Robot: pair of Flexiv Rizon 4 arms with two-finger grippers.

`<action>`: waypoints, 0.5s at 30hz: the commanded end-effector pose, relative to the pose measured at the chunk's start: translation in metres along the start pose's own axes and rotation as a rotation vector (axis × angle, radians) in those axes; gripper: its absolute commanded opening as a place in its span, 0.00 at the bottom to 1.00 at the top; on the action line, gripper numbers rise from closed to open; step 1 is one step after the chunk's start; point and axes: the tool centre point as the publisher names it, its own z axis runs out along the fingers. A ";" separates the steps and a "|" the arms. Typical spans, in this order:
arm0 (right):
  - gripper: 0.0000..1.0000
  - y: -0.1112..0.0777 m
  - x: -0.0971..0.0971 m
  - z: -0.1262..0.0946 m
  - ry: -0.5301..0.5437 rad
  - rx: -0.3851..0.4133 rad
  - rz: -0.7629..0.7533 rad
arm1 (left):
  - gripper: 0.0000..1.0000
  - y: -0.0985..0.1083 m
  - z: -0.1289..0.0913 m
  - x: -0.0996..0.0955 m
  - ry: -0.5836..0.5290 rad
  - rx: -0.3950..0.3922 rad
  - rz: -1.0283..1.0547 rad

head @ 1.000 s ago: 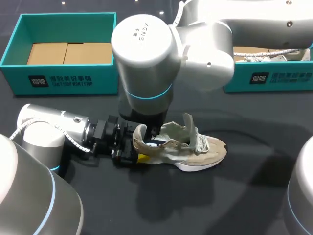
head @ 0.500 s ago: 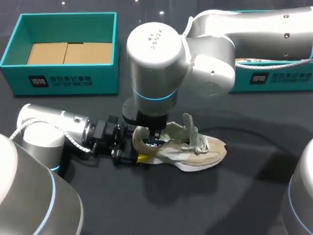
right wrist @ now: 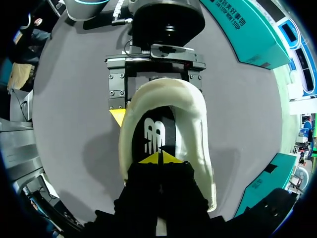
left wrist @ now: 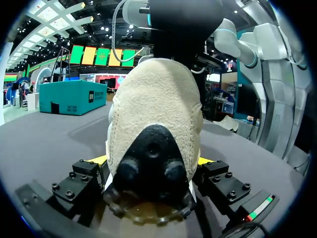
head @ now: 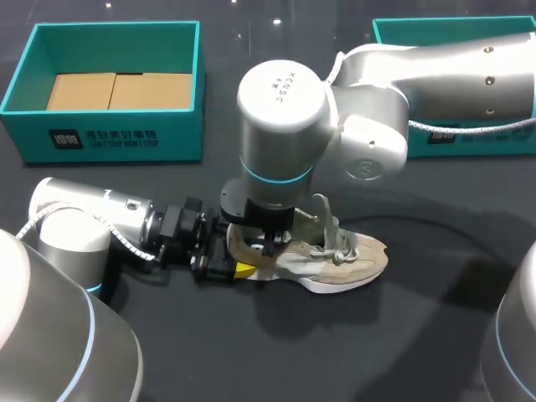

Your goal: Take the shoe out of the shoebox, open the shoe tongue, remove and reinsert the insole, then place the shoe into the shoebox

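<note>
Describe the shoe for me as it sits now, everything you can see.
The shoe is a beige, suede-looking sneaker with a white sole, standing upright on the dark table, toe away from the left gripper, which clamps its heel from both sides. Its tongue is pulled up, laces loose. The right gripper, shut, is down in the opening over the dark insole.
</note>
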 end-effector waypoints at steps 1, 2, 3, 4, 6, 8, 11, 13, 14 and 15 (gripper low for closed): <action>0.00 -0.002 0.000 0.010 0.003 -0.001 0.012 | 0.00 0.002 -0.001 -0.002 0.000 -0.001 -0.001; 0.00 -0.003 0.000 0.011 0.001 0.005 0.018 | 0.00 0.002 -0.001 -0.002 0.000 -0.001 -0.001; 0.00 -0.004 -0.001 0.012 0.001 0.006 0.021 | 0.00 0.002 -0.001 -0.002 0.000 -0.001 -0.001; 0.00 -0.006 -0.001 0.013 0.001 0.011 0.029 | 0.00 0.002 -0.001 -0.002 0.000 -0.001 -0.001; 0.00 -0.010 -0.001 0.014 0.002 0.016 0.042 | 0.00 0.002 -0.001 -0.002 0.000 -0.001 -0.001; 0.00 -0.014 0.000 0.013 -0.002 0.016 0.055 | 0.00 0.002 -0.001 -0.002 0.000 -0.001 -0.001; 0.00 -0.020 0.001 0.012 -0.011 0.017 0.073 | 0.00 0.002 -0.001 -0.002 0.000 -0.001 -0.001; 0.00 -0.023 0.002 0.011 -0.016 0.021 0.084 | 0.00 0.002 -0.001 -0.002 0.000 -0.001 -0.001; 0.00 -0.024 0.002 0.011 -0.018 0.021 0.087 | 0.00 0.002 -0.001 -0.002 0.000 -0.001 -0.001; 0.00 -0.026 0.002 0.011 -0.019 0.023 0.090 | 0.00 0.002 -0.001 -0.002 0.000 -0.001 -0.001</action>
